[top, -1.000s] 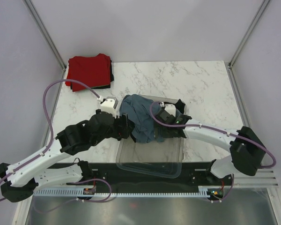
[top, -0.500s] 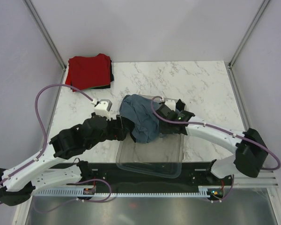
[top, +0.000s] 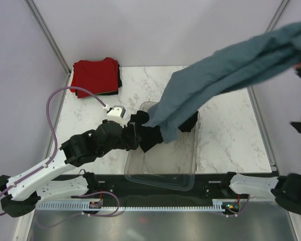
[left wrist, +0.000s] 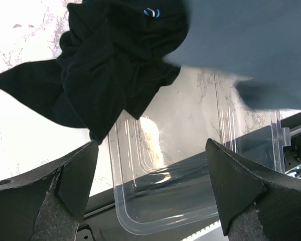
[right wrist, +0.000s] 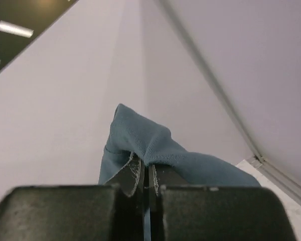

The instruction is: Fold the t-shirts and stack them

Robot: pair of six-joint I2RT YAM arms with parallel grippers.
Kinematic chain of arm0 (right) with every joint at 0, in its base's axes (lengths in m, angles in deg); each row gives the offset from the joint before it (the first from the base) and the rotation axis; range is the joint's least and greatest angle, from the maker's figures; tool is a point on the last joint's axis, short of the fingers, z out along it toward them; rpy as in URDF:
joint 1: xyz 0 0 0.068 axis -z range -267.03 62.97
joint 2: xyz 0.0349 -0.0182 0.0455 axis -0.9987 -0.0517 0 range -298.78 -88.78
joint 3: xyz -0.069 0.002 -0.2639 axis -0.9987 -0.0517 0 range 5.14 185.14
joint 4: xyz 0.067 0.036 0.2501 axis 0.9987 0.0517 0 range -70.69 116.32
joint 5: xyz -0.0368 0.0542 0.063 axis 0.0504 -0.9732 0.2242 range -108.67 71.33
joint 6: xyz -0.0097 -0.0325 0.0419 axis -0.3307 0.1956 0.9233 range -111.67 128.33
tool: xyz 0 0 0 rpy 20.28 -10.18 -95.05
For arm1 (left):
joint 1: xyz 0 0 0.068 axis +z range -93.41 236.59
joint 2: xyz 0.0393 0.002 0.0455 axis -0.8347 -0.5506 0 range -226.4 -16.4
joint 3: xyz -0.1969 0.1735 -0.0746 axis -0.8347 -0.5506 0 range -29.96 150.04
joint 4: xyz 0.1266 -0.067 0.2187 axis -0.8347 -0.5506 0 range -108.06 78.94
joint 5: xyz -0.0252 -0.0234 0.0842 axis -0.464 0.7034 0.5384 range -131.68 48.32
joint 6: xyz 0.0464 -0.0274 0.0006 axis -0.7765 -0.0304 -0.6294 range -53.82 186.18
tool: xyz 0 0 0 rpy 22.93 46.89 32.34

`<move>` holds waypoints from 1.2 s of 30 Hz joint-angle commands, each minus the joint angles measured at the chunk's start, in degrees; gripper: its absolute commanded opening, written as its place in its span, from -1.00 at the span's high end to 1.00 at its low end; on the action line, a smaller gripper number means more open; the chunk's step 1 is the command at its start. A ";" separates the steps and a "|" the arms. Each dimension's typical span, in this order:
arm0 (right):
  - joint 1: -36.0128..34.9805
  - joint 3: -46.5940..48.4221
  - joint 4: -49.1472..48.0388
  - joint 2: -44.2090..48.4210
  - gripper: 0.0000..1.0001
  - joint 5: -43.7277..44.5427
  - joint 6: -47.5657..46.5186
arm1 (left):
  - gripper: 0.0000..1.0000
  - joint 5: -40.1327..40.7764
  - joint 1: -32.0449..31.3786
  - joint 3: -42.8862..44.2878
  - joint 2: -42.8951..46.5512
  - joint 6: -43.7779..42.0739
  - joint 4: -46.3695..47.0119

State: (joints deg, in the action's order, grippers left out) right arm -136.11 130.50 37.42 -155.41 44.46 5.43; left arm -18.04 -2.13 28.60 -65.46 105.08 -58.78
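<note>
My right gripper (right wrist: 146, 163) is raised high at the right, shut on a bunched edge of the slate blue-grey t-shirt (right wrist: 155, 145). The shirt (top: 226, 70) hangs stretched from the upper right down to the tray. A crumpled black t-shirt (top: 153, 136) lies at the tray's far left end, partly under the blue-grey one's lower end. Over the tray, close to the black t-shirt (left wrist: 105, 75), my left gripper (left wrist: 153, 186) stands open and holds nothing. A bright red t-shirt (top: 94, 75) lies folded at the table's far left corner.
The clear grey plastic tray (top: 160, 175) sits at the near middle of the marble table (top: 226, 135). A dark cloth edge (top: 118, 84) shows under the red t-shirt. Enclosure walls and posts stand close on both sides.
My right gripper shut on the blue-grey t-shirt in the tray and swung it up and to the right, uncovering the black t-shirt. The left gripper shifted only slightly.
</note>
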 commanded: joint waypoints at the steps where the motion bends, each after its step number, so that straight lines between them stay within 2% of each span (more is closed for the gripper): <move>1: -0.14 -10.81 -34.34 5.80 1.00 15.08 -27.67 | -0.88 -0.26 0.36 1.99 -0.33 2.68 -0.70; 3: -0.14 -13.72 -35.16 7.82 1.00 17.10 -29.45 | -0.88 0.09 0.45 1.73 -1.04 2.68 -0.88; 7: -0.23 -21.89 -23.85 10.64 1.00 20.17 -20.95 | -0.93 2.46 2.37 0.59 -4.54 4.43 -3.77; 11: -0.31 -27.18 -23.65 13.19 1.00 23.52 -21.97 | -0.91 -6.64 13.77 -2.31 -11.21 2.16 -3.08; 16: -0.23 -32.63 -21.99 14.68 1.00 26.07 -22.16 | -0.89 -9.13 17.32 -5.48 -18.51 -1.45 1.84; 18: -0.40 -33.77 -14.90 16.18 1.00 26.60 -12.88 | -0.86 -11.33 17.93 -5.57 -21.50 -2.76 5.00; 19: -0.84 -34.65 -7.46 16.70 1.00 26.43 -9.36 | -0.79 -11.94 17.94 -5.13 -24.91 -3.21 5.88; 20: -1.02 -35.27 -4.69 17.93 1.00 26.25 -3.32 | -0.71 -12.64 18.02 -4.87 -26.42 -3.65 7.45; 21: -1.19 -35.88 -2.23 18.55 1.00 25.82 -0.56 | -0.52 -12.74 18.37 -4.34 -28.62 -5.74 7.73; 22: -1.54 -36.24 3.72 19.08 1.00 25.12 2.34 | 0.16 -12.04 18.81 -2.25 -31.33 -7.06 7.21; 23: -1.55 -36.24 6.65 19.78 1.00 23.46 6.02 | 0.60 -7.95 20.73 -0.75 -32.84 -7.69 2.94; 24: -1.63 -35.89 11.29 20.13 1.00 22.39 10.58 | 0.88 -5.56 21.88 1.70 -33.73 -8.39 0.29; 25: -1.63 -35.71 13.34 20.31 1.00 21.43 12.98 | 0.96 -3.53 23.28 2.34 -33.56 -9.35 -1.30; 29: -1.63 -36.67 19.41 20.66 1.00 16.42 20.29 | 0.96 5.96 31.00 2.08 -27.78 -14.89 -5.53; 31: -1.63 -39.13 20.65 20.93 0.96 9.67 22.84 | 0.96 9.39 34.27 0.59 -24.78 -18.14 -7.38; 36: -1.55 -45.98 20.39 18.38 0.95 -3.70 26.71 | 0.96 10.54 45.09 -1.17 -15.11 -24.39 -5.28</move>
State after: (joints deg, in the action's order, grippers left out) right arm -137.45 87.77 55.06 -134.34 52.38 26.48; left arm -18.56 38.85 27.82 -85.81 89.69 -61.45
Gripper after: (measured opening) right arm 0.023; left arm 0.083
